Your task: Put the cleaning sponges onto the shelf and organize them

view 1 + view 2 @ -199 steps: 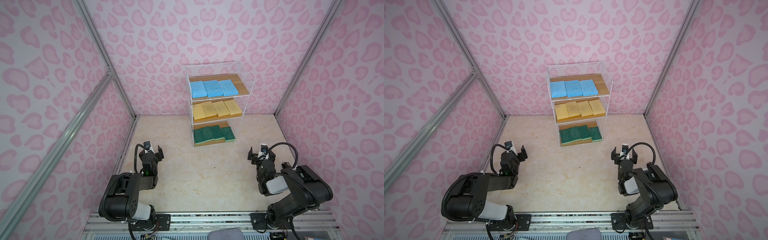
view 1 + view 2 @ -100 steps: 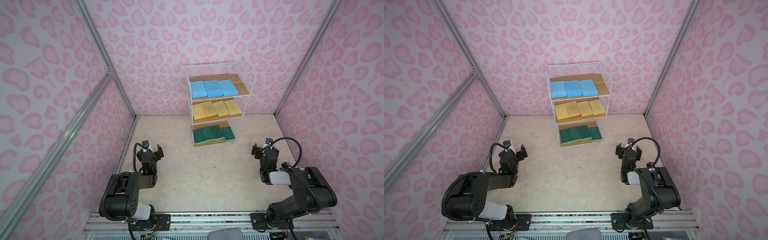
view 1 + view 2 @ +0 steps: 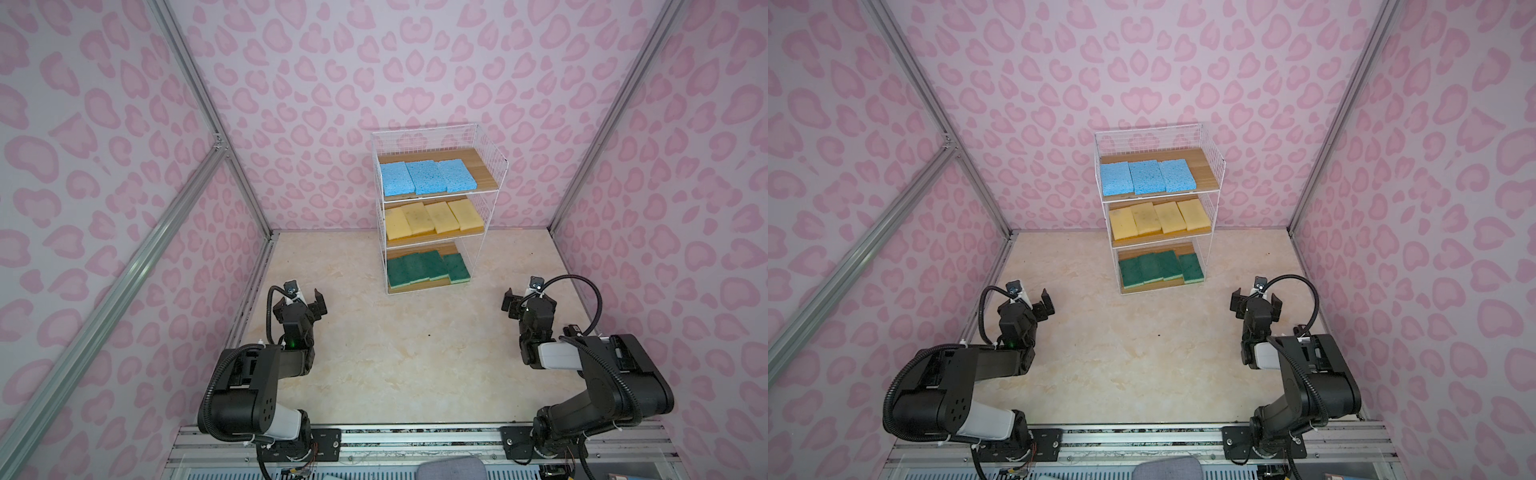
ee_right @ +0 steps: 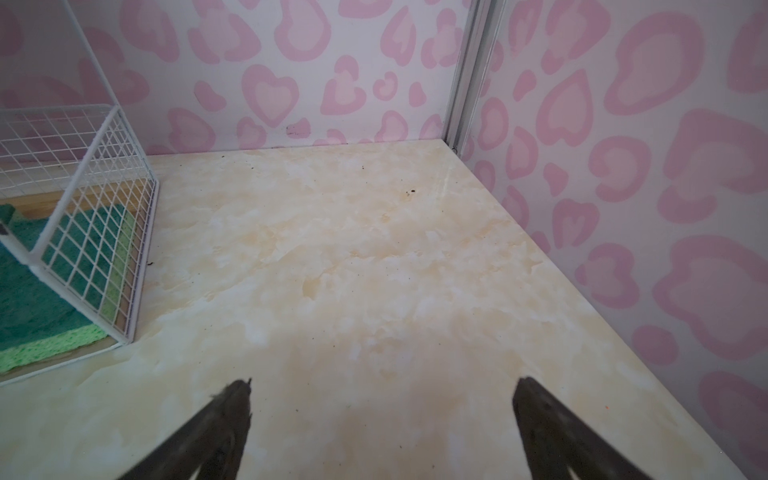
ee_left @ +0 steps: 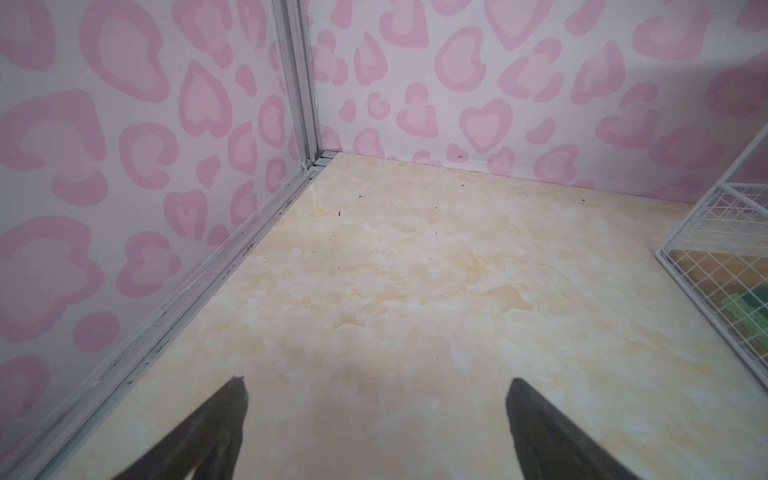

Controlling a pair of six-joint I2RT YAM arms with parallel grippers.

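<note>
Pink-patterned walls enclose the marbled desk [image 3: 395, 353]; in both top views the shelf [image 3: 494, 153] at the back holds every sponge: blue sponges [image 3: 426, 177] on top, yellow sponges [image 3: 432, 218] midway, green sponges [image 3: 424, 266] lowest. Left wrist: left gripper [image 5: 376, 380] spread, empty, over bare desk. Right wrist: right gripper [image 4: 382, 380] likewise spread, empty. Placing looks finished; next, perhaps squaring the overlapping green sponges.
</note>
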